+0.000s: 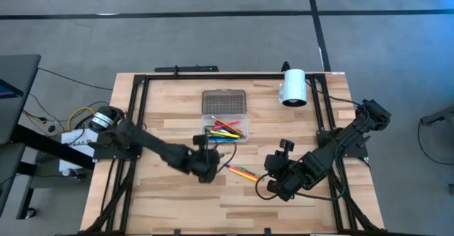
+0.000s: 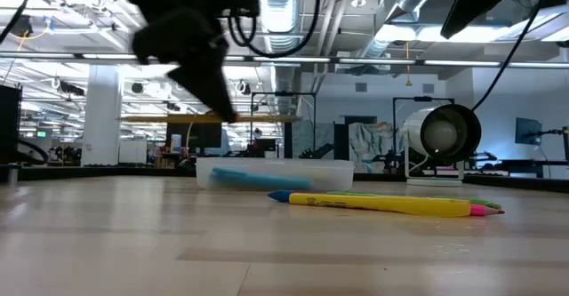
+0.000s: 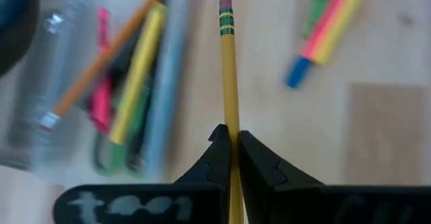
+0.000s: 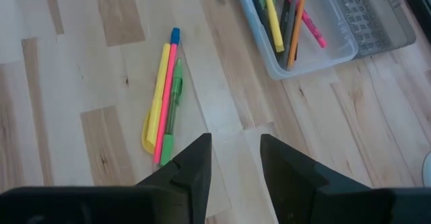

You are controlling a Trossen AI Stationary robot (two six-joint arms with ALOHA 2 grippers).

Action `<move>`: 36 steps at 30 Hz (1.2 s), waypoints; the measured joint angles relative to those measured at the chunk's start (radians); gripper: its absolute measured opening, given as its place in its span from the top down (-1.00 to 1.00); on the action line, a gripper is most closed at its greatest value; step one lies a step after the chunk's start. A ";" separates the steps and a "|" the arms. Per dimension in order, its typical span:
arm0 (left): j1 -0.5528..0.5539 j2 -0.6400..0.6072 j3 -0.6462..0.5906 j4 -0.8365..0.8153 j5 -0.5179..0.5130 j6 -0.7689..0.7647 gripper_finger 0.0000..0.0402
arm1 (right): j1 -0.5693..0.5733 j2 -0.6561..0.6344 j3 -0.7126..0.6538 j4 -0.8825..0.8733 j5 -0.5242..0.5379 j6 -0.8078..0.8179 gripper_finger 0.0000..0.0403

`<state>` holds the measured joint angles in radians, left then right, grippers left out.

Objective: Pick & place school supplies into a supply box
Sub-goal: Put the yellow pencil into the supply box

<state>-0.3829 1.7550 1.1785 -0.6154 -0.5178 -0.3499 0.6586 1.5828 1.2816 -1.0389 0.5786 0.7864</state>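
Observation:
The clear supply box (image 1: 243, 120) stands at the table's middle, holding several coloured pens (image 3: 135, 69). Its dotted grey lid (image 1: 224, 100) lies just behind it. Near the box's front side, my left gripper (image 3: 232, 140) hangs above the table, shut on a yellow pencil (image 3: 229, 69) with a pink eraser. A yellow, a pink and a green pen (image 4: 165, 96) lie side by side on the wood to the right of it. Beyond those pens, toward the table's right near corner, my right gripper (image 4: 236, 150) is raised, open and holding nothing. My left gripper pinches the pencil's shaft (image 3: 231, 120) between its two fingers. The pencil lies across the fingers, with the eraser end (image 3: 225, 5) sticking out ahead of the fingertips. The fingers slant downward from the table's left. The pencil is lifted clear of the table.
A white cylinder (image 1: 293, 87) lies at the table's far right. Black frame rails (image 1: 135, 122) run along the table's left, right and far edges. Bare wood lies along the near edge and on the left half.

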 joint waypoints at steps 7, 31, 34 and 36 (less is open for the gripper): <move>0.164 -0.001 0.029 0.085 0.018 0.194 1.00 | -0.002 0.000 0.000 0.008 0.045 0.011 0.40; 0.454 0.024 0.028 0.259 0.237 0.296 0.98 | -0.060 0.000 0.000 0.008 0.051 0.049 0.40; 0.457 0.048 0.029 0.276 0.259 0.292 0.94 | -0.068 0.001 0.000 0.008 0.051 0.047 0.40; 0.456 0.064 0.029 0.274 0.276 0.292 0.92 | -0.073 0.001 0.000 0.007 0.051 0.046 0.40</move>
<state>0.0731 1.8189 1.2072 -0.3416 -0.2416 -0.0578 0.5854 1.5833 1.2813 -1.0315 0.6296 0.8328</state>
